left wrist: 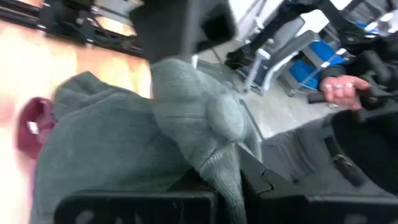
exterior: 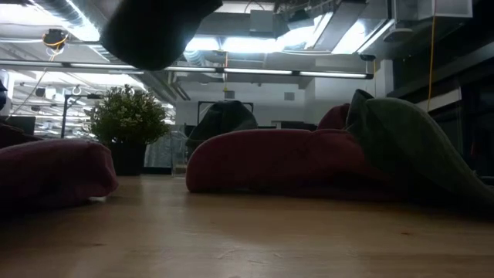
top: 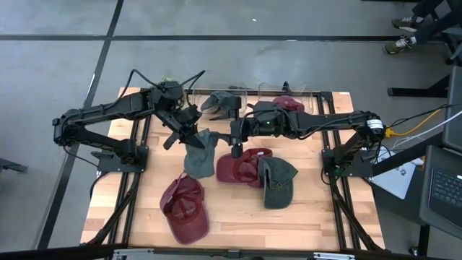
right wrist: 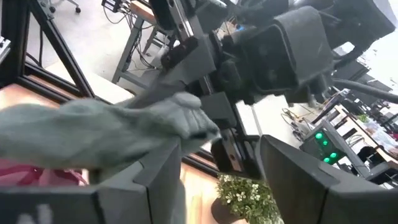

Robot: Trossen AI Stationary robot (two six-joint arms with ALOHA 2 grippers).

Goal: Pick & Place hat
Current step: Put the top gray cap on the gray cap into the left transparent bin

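I am judging this as midway through the job: one grey hat [top: 200, 154] is hanging off the table, three more are waiting on the boards, and some are sitting at the far end.

Nearest to me, a dark red hat [top: 185, 207] is lying flat on the table [top: 238, 217], untouched. Just beyond it a second red hat [top: 240, 167] and a green hat [top: 277, 182] are lying overlapped, the green one partly covering the red one's edge; both are waiting for a pick.

Above the middle of the table, my left gripper [top: 185, 133] is pinching the grey hat with its fingers pressed together on a fold of cloth. The hat is drooping from that pinch, so its long axis is running roughly from the gripper down toward the table, with the loose end pointing toward my side. I am bringing my right gripper [top: 235, 139] in beside the same hat with its fingers spread; whether a finger is touching the cloth I cannot tell.

Farthest off, two clear boxes are holding one more hat each, so I am taking them for the drop spots.
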